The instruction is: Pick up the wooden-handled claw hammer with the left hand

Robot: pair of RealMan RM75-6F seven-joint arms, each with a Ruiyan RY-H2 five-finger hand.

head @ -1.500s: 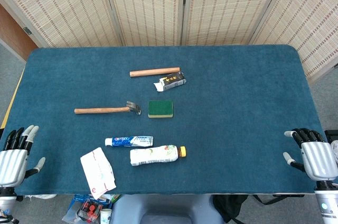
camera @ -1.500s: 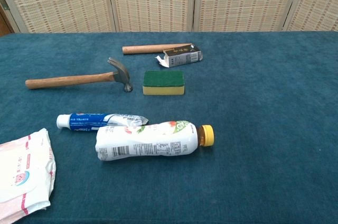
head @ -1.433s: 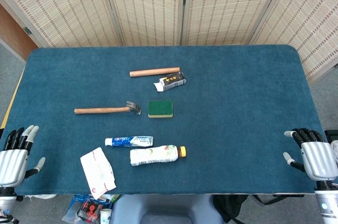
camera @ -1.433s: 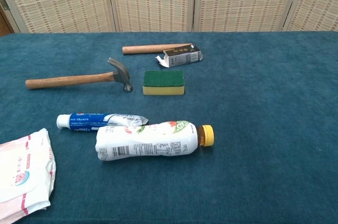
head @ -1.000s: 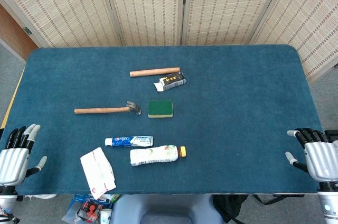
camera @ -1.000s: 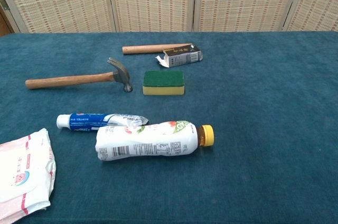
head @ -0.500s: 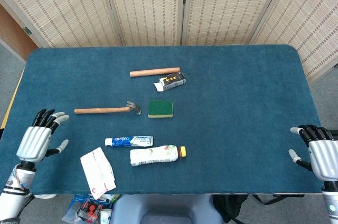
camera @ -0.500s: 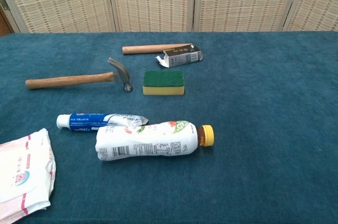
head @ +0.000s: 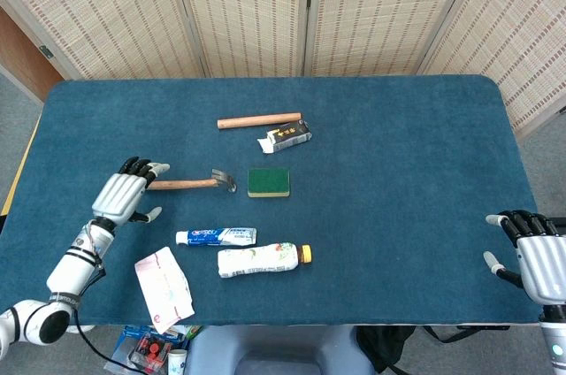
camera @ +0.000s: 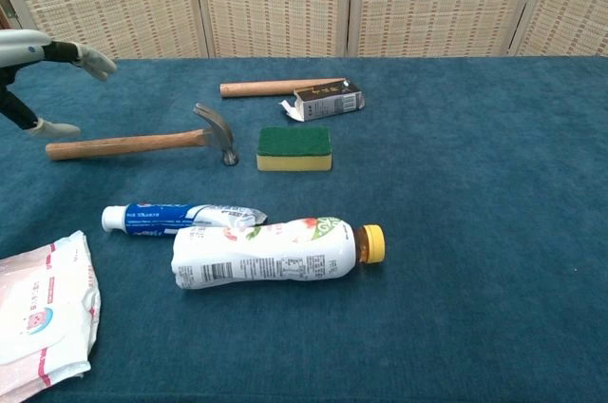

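Wooden handles — one hammer (head: 193,183), one stick (head: 258,120).

claw hammer (camera: 142,143), wooden handle pointing left, steel head right, lying flat on blue table (camera: 475,184)

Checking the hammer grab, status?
Left hand open over the handle end, no grip. Right hand open, idle at table edge. Hammer flat on table. Nothing blocking.
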